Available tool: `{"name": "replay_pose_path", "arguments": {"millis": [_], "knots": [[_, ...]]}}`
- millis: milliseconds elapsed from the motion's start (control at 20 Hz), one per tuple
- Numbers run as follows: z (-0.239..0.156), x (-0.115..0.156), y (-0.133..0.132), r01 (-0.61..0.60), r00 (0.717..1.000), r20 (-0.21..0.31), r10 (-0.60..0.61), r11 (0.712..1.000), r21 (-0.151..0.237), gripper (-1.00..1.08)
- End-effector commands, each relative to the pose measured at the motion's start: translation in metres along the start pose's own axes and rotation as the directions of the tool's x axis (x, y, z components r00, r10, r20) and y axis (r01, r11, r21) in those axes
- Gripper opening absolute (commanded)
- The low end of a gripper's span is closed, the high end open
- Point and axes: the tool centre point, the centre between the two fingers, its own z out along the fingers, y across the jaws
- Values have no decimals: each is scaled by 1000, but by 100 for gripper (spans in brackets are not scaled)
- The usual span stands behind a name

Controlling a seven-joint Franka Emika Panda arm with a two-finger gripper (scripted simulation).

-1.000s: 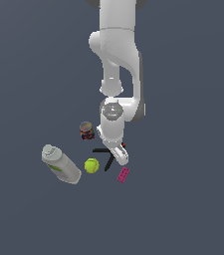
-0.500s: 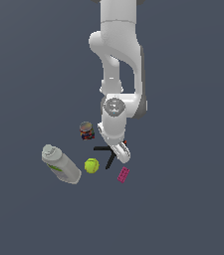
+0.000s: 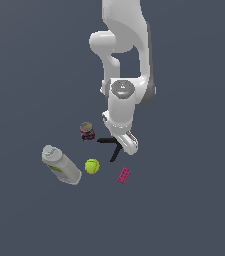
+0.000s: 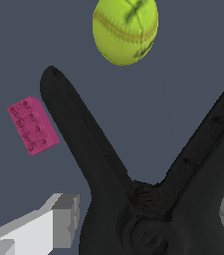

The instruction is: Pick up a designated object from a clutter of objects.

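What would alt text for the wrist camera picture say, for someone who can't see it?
A black spring clamp fills the view, its two handles splayed in a V, with a grey gripper finger on either side. Beyond lie a yellow-green tennis ball and a pink studded brick.

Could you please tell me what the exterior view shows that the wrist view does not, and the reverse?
Only the exterior view shows the bottle, the small dark can and the arm above them. Only the wrist view shows the fingers on either side of the black clamp, at its pivot. Both show the clamp's splayed handles, the tennis ball and the pink brick.
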Motion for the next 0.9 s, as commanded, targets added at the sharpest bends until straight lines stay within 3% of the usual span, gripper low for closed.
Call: {"name": "replay_pose_path", "arguments": {"millis": [0, 850], "knots": [[-23, -8, -2, 0, 1000, -1, 0, 1000, 2, -100], [-197, -72, -13, -1, 1000, -3, 1, 1000, -3, -100]]}}
